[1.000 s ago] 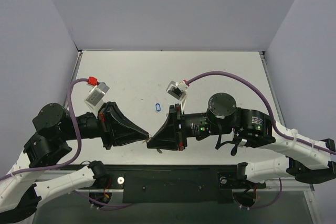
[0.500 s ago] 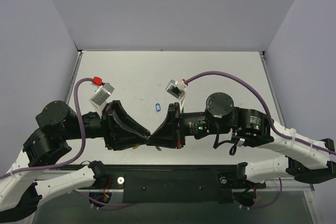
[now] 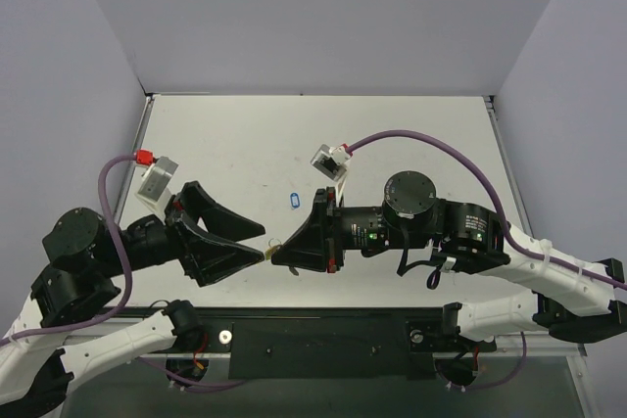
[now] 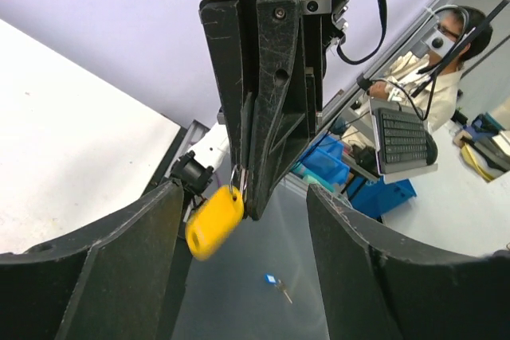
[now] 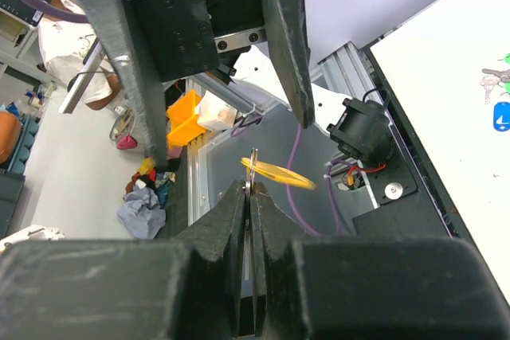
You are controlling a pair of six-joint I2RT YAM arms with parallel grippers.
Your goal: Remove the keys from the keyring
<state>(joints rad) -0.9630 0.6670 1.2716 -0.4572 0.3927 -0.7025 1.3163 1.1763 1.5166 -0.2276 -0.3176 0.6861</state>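
The keyring's yellow tag (image 4: 213, 222) hangs by its thin metal ring from my right gripper (image 5: 250, 189), whose jaws are shut on the ring. From above, the tag (image 3: 266, 254) is a small yellow speck at that gripper's tip (image 3: 274, 254), over the white table. My left gripper (image 3: 260, 242) faces it, open, one finger on each side of the tag without touching it. In the left wrist view the tag dangles between my spread left fingers (image 4: 119, 268). A blue tag with a small silver key (image 4: 275, 283) lies on the dark surface below.
A blue tag (image 3: 294, 201) lies on the white table (image 3: 411, 134) just behind the grippers. The right wrist view shows that blue tag (image 5: 500, 115) with small silver keys (image 5: 492, 81) beside it. The black base rail (image 3: 323, 340) runs along the near edge.
My left gripper has opened and drawn back to the left, away from the right gripper's tip. The yellow tag now hangs from the right gripper alone.
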